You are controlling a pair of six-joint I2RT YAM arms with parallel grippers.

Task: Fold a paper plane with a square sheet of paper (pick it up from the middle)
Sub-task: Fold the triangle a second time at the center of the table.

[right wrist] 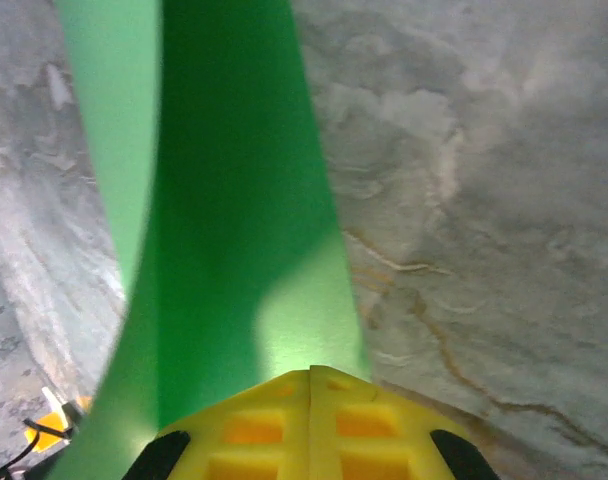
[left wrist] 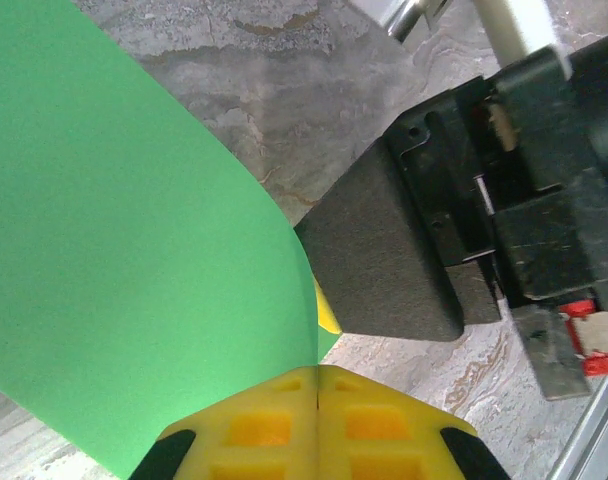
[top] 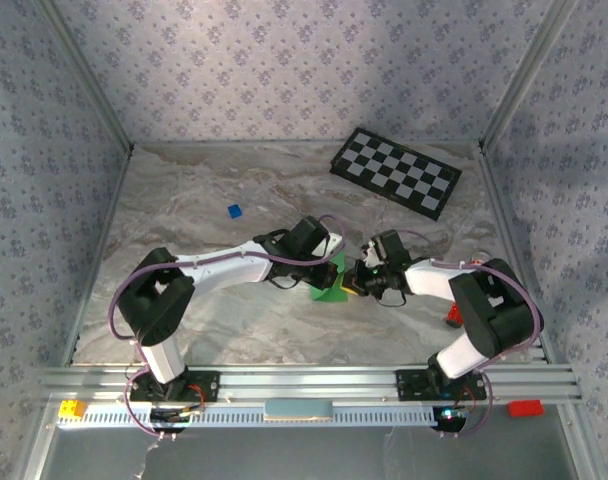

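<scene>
Above the marbled table, on the near side of the checkerboard, the square sheet of paper is being held up. It is being pinched by the left gripper and the right gripper, both fully closed on it. It is being judged thin, light and floppy, best gripped gently along its creases.

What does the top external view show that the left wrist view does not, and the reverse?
Top external adds the checkerboard, the tiny blue block and a red piece by the front rail. Left wrist adds a close look at the yellow-tipped left jaws, shut on the green paper sheet. Both share that sheet, the marbled table and the right arm close beside the paper.
</scene>
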